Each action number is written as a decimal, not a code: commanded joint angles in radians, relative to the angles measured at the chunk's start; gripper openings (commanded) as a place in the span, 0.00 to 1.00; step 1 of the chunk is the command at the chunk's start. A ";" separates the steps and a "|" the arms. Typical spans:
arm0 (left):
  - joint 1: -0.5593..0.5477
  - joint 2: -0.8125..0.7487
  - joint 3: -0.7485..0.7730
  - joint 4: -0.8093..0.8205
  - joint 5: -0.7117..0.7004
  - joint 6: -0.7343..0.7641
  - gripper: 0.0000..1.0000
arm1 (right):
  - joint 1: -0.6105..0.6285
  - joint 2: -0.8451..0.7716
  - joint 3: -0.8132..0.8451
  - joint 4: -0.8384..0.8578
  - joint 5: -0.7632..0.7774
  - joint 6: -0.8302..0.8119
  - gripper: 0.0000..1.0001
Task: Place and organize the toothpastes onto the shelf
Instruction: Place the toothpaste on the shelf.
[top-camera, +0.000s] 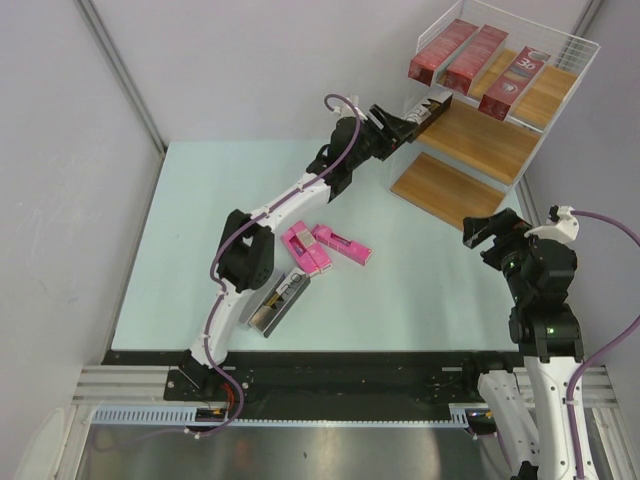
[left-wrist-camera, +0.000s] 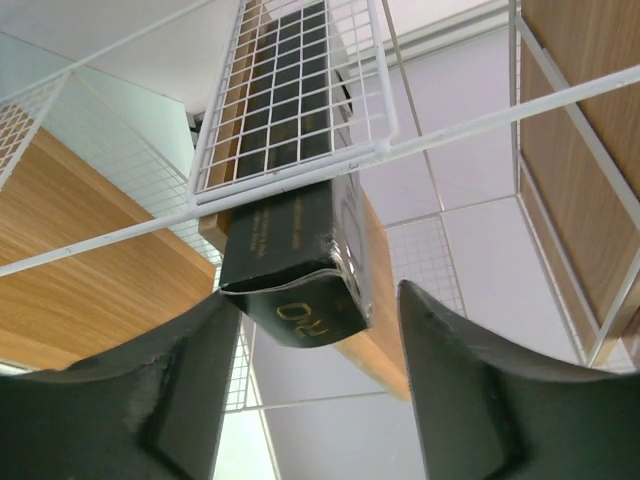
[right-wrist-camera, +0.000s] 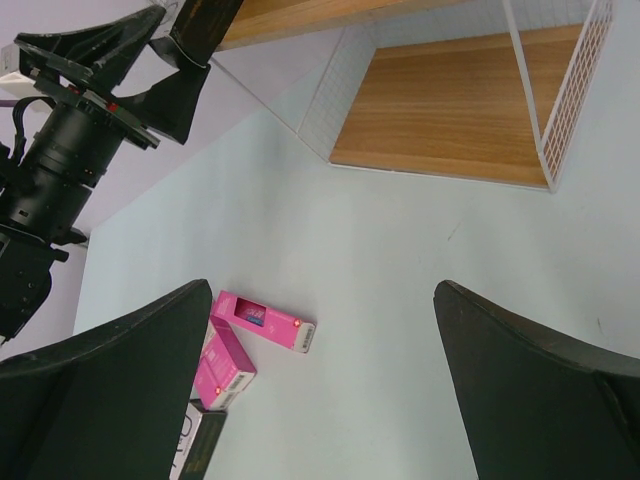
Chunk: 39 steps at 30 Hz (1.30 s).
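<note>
Now the left gripper (left-wrist-camera: 318, 300) stands spread around the dark toothpaste (left-wrist-camera: 290, 240), which overhangs the left edge of the middle board of the shelf (top-camera: 480, 140). I'd nudge it fully in, then back straight out.

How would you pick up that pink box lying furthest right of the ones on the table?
Around its middle, straight down from above, I'd guess. The pink box lies flat on the table, long and slim, so a grip fits across its narrow width. Its far end sits close to two more pink boxes, so keep off that end.
</note>
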 joint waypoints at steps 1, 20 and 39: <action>0.001 -0.040 0.041 0.054 0.014 0.022 0.78 | -0.001 -0.010 0.045 0.001 -0.004 -0.007 1.00; 0.003 -0.213 -0.278 0.276 0.034 0.105 1.00 | -0.001 0.003 0.045 -0.009 -0.005 -0.010 1.00; 0.004 -0.612 -0.767 0.129 0.068 0.579 1.00 | -0.001 0.110 -0.010 0.052 -0.119 0.005 1.00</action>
